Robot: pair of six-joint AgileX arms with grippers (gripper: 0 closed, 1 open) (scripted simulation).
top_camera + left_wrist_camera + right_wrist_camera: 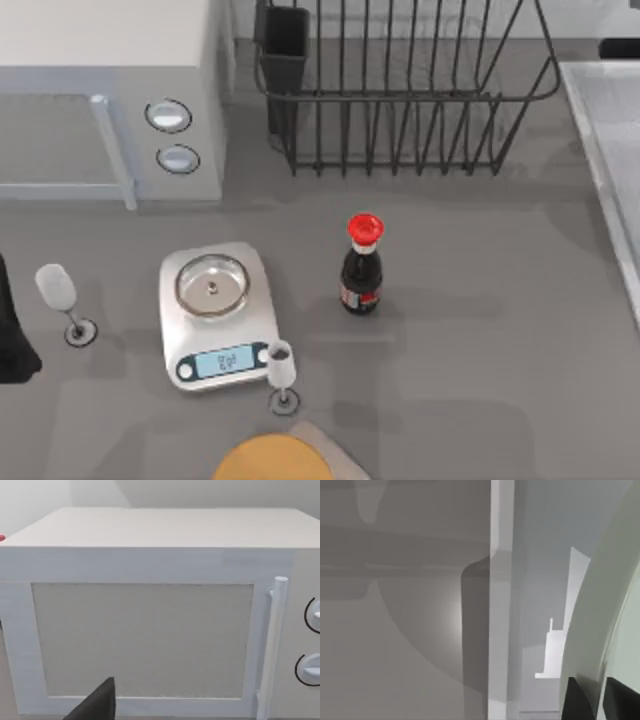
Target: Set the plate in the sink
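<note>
the right gripper (592,700) is pinching the rim of the pale mint-green plate (590,625), holding it over the sink (500,605) at the table's right edge. the left arm (12,335) is sitting parked at the left edge, facing the microwave (150,630); i cannot tell whether its fingers are spread.

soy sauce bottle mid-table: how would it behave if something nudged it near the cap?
The soy sauce bottle stands upright, tall on a narrow base, so a push at the red cap would probably tip it rather than slide it. Its body looks round, so once down it may roll across the table. It appears dark and full, so likely fairly heavy for its size.
</note>
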